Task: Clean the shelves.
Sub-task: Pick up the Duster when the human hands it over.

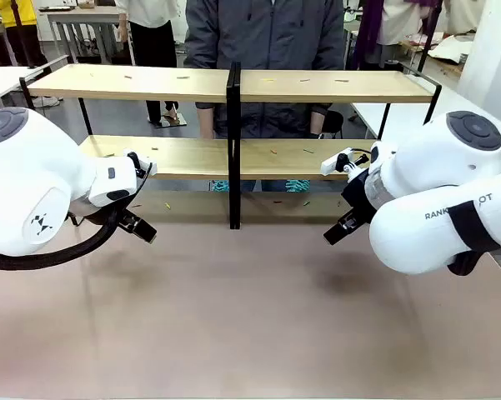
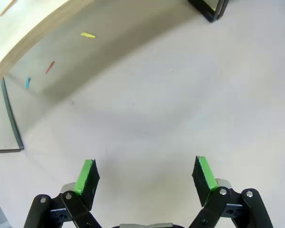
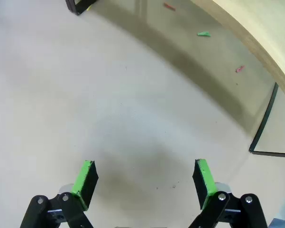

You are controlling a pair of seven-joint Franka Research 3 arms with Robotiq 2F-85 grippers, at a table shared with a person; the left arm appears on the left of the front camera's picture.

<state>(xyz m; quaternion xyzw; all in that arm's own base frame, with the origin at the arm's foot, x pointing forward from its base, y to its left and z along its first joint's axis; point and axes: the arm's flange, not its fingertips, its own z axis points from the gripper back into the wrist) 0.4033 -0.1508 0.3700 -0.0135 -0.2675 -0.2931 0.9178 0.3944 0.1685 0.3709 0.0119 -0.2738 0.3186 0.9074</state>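
Observation:
The shelves [image 1: 175, 83] stand across the far half of the table: two long light-wood boards in a thin black frame with a black centre post [image 1: 232, 142]. Small coloured scraps lie on both boards and on the table beneath. My left gripper [image 1: 140, 227] hangs low in front of the lower board's left half. In its wrist view, the left gripper [image 2: 146, 175] is open over bare tabletop, green pads [image 2: 87, 175] wide apart and holding nothing. My right gripper [image 1: 336, 232] mirrors it on the right. The right gripper [image 3: 144, 176] is open and holds nothing.
A person in a grey jacket [image 1: 267, 33] stands behind the shelves. Under the lower board lie a yellow scrap [image 2: 87, 35], a red one [image 2: 50, 67], a blue one [image 2: 27, 82], a green one [image 3: 203, 33] and a pink one [image 3: 239, 69]. Bare tabletop [image 1: 250, 317] stretches in front.

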